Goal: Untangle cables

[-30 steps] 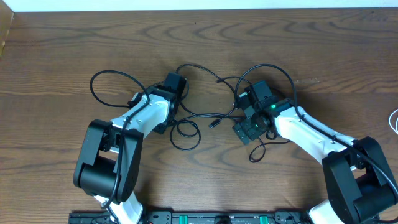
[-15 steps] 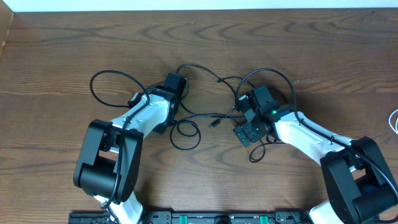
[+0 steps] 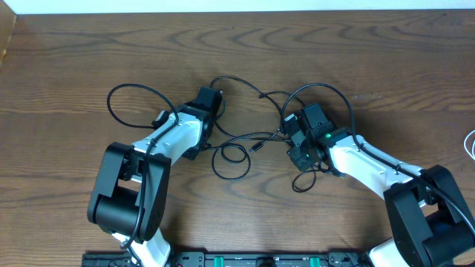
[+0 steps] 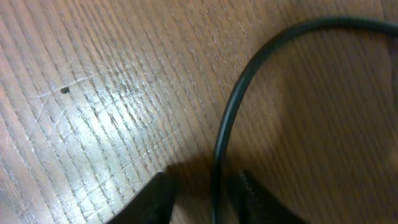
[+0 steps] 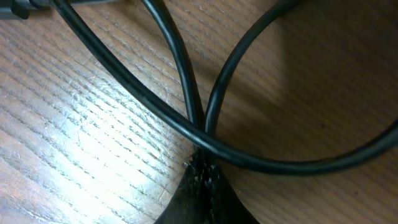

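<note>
Thin black cables (image 3: 256,137) loop across the middle of the table between both arms. My left arm's own cable makes a big loop (image 3: 133,104) at the left and a smaller loop (image 3: 231,162) sits in the centre. My left gripper (image 3: 213,102) (image 4: 203,178) is open, and one black cable (image 4: 231,109) runs through the gap between its fingers without being pinched. My right gripper (image 3: 301,159) (image 5: 202,171) is shut, with two black strands (image 5: 186,87) converging into its fingertips under a third strand (image 5: 292,163) that crosses them. A white cable (image 3: 470,144) shows at the right edge.
The wooden table (image 3: 74,52) runs to a pale wall along the top. A small black loop (image 3: 304,182) lies just below the right gripper. Both arm bases stand at the front edge.
My right gripper has closed from wide open onto the black strands. The left jaws have parted slightly. The centre loop has slid a little to the right.
</note>
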Controlling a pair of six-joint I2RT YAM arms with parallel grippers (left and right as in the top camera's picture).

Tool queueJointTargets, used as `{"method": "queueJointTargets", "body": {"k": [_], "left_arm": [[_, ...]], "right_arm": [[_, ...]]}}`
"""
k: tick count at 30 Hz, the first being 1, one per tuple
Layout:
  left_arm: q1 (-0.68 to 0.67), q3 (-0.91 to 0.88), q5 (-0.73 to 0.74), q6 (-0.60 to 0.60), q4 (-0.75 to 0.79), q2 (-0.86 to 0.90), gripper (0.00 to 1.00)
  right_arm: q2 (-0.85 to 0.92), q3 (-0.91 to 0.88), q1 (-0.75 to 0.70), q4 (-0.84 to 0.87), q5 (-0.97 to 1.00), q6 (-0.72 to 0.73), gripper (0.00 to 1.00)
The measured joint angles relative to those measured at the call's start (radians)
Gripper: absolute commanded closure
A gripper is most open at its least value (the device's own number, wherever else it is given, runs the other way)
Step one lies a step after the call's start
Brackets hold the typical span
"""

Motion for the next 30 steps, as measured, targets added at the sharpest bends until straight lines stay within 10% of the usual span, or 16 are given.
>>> {"method": "queueJointTargets", "body": {"k": [7,18,30], "left_arm": [[0.000,-0.003,-0.011,-0.013,0.001,0.000,0.08],[0.000,-0.003,-0.014,-0.018,0.001,0.000,0.05],[0.000,-0.003,-0.014,-0.018,0.001,0.000,0.05]], "right_arm": [[-0.048,0.009,-0.014,-0.147,0.005,0.051,0.99],[-0.461,0.073,-0.200,-0.267,0.278,0.344,0.99],[-0.679,0.073,-0.227,-0.188,-0.067,0.246,0.99]]}}
